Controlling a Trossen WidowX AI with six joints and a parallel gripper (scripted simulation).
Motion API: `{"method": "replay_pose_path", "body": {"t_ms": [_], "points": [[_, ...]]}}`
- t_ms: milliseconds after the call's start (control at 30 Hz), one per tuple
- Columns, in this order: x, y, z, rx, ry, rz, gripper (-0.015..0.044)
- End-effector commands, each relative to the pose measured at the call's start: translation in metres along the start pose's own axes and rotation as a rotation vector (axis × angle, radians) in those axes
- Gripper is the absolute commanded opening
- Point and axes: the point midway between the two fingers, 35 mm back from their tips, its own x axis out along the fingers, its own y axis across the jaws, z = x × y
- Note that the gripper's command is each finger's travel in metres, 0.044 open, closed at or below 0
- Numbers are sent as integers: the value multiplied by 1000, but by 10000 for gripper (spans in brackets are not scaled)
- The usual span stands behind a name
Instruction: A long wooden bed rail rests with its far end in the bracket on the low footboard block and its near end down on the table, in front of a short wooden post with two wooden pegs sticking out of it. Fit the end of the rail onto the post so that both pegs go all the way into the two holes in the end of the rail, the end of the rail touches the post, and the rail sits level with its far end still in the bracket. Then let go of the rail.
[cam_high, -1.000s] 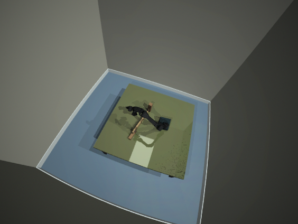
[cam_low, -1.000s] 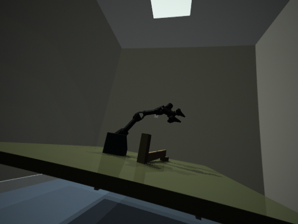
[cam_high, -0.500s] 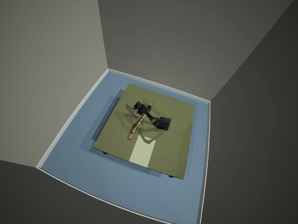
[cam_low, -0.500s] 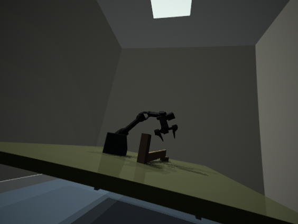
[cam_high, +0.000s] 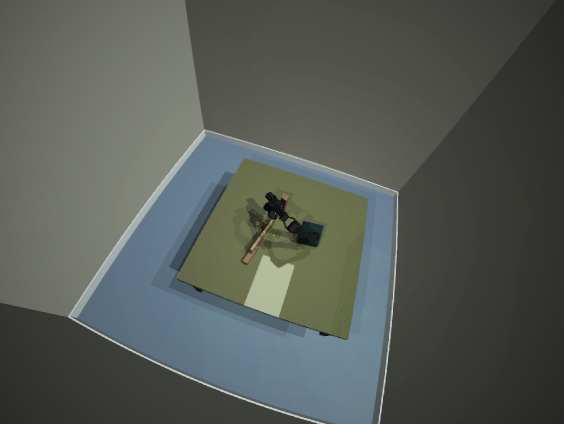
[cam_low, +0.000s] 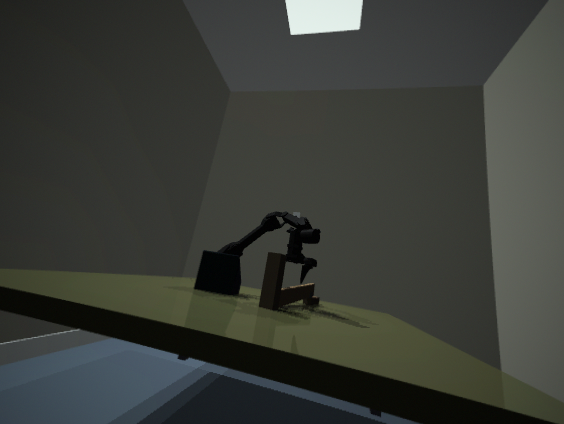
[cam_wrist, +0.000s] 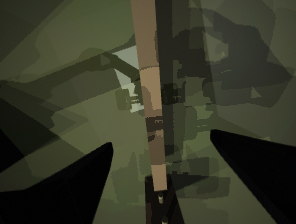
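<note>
Rail runs top-to-bottom thru wrist frame center, btwn the 2 wide-open, empty fingers; post lower center.

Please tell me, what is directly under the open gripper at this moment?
Under the open gripper, between its two dark fingers, the long wooden rail runs over the green table. Nothing is held. The rail's end nearest the camera meets the dark post near the picture's bottom edge, where the pegs can be seen.

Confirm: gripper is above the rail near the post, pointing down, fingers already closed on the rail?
Not closed. The wrist view shows the gripper open, its fingers spread well apart on either side of the rail, with nothing between them. The rest holds: it hangs pointing down over the rail beside the post, as the exterior view shows.
</note>
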Motion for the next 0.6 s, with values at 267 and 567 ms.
{"method": "replay_pose_path", "body": {"t_ms": [267,567], "points": [[17,2,1,4,-10,13,440],[32,1,1,4,-10,12,440]]}}
